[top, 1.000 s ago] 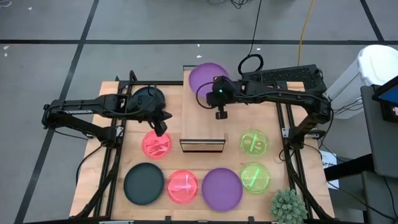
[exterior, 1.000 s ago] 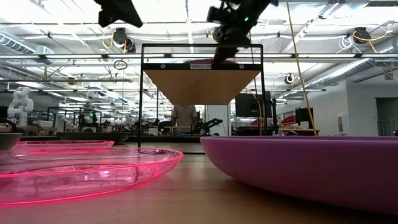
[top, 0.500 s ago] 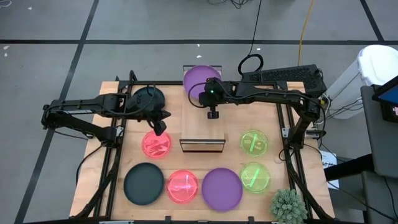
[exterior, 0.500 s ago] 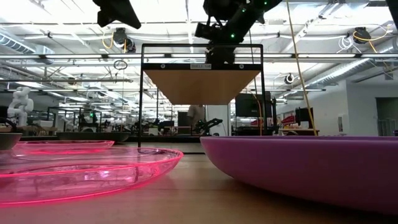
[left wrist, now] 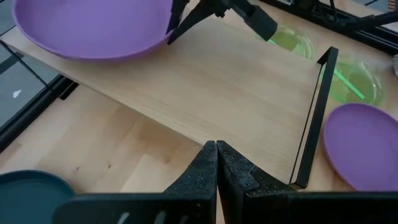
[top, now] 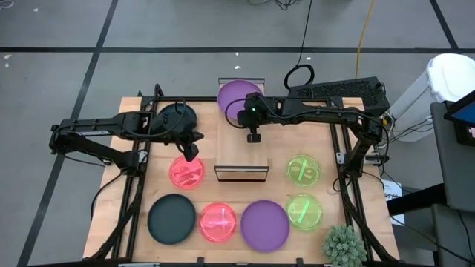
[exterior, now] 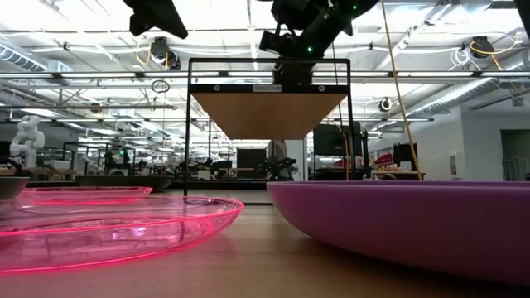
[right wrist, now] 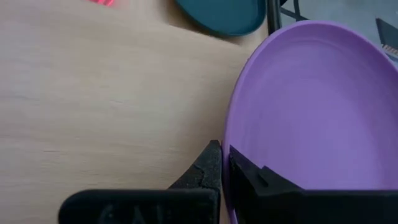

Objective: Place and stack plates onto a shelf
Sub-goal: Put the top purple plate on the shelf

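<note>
Right jaws [right wrist: 222,163] clenched on the rim of a round purple plastic plate [top: 237,98], holding it over the far end of the small rack shelf with light wood plank top and thin black metal frame [top: 241,148]; the plate's far edge lies just inside the shelf end. In the right wrist view the rim sits pinched between the two dark fingers [right wrist: 202,171], with the plank top just beside them.

Left jaws [left wrist: 216,167] shut, grasping nothing, hovering just beside the shelf's left side above a translucent pink-red round plate [top: 187,172] on the wooden surface [top: 130,107]. A dark teal-black round plate [top: 179,115] lies beyond the left jaws, partly under that arm.

On the near part of the surface, in a row: a second dark teal-black plate [top: 171,219], a second pink-red plate [top: 217,222], a second purple plate [top: 264,225], a translucent green round plate [top: 303,211]. Another green plate [top: 303,170] lies right of the shelf. Small green potted plant [top: 344,245] at the surface's near right corner.
</note>
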Robot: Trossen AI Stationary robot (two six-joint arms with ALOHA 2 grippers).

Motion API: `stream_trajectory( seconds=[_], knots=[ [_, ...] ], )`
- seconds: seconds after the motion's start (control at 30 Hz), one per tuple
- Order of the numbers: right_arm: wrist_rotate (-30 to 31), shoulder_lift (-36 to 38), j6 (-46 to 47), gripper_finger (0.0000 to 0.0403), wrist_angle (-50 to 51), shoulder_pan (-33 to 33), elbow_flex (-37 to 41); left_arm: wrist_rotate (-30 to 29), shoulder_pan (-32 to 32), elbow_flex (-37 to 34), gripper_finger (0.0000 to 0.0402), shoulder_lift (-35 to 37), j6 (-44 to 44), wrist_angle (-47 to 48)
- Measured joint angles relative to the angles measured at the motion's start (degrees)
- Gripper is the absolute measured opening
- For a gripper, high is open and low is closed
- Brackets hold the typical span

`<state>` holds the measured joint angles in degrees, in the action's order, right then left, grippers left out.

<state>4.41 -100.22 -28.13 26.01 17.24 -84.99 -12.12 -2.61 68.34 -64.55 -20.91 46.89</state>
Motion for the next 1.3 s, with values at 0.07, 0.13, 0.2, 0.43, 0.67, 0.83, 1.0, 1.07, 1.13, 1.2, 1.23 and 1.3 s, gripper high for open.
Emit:
stream_trajectory(
  seconds=[0.07,0.13,0.2,0.43,0.67,0.83,1.0,1.07,1.13,1.2,1.23,1.3],
  knots=[
    [0.02,0.0,0.34,0.0,-0.72,0.13,0.88,0.0,0.0,0.0,0.0001,-0.01,0.01,-0.01],
    [0.01,0.0,0.2,0.0,-1.66,0.19,1.4,0.0,0.0,0.0,0.0001,-0.01,0.03,0.0],
    [0.16,0.0,-0.75,0.0002,-2.05,0.21,1.82,0.0,0.0,0.0,0.0001,-0.02,0.0,0.0],
    [0.23,0.0,-1.51,0.0006,-6.56,0.34,3.27,-0.02,0.0,0.0,0.0001,-0.02,-0.15,-0.16],
    [0.3,0.0,-1.54,0.0008,-7.66,0.37,4.83,-0.02,0.0,0.0,0.0001,-0.02,-0.22,-0.24],
    [1.86,0.04,-1.55,0.0009,-7.92,0.34,4.88,-0.02,0.0,0.0,0.0001,-0.02,-0.29,-0.24],
    [2.99,0.04,-1.71,0.0025,-8.14,0.47,4.89,-0.04,0.0,0.0,0.0001,-0.02,-0.37,-0.24],
    [2.99,0.04,-1.69,0.0034,-8.31,0.47,4.89,-0.04,0.0,0.0,0.0001,-0.02,-0.37,-0.26],
    [2.96,0.04,-1.71,0.0044,-8.85,0.47,4.89,-0.04,0.0,0.0,0.0001,-0.02,-0.37,-0.25],
    [2.91,0.04,-1.66,0.0052,-9.18,0.46,4.9,-0.04,0.0,0.0,0.0001,-0.02,-0.37,-0.26],
    [2.85,0.04,-1.45,0.0055,-9.4,0.45,4.9,-0.04,0.0,0.0,0.0001,-0.02,-0.37,-0.26],
    [2.1,0.04,-1.24,0.0058,-9.95,0.45,4.9,-0.04,0.0,0.0,0.0001,-0.02,-0.37,-0.26]
  ],
)
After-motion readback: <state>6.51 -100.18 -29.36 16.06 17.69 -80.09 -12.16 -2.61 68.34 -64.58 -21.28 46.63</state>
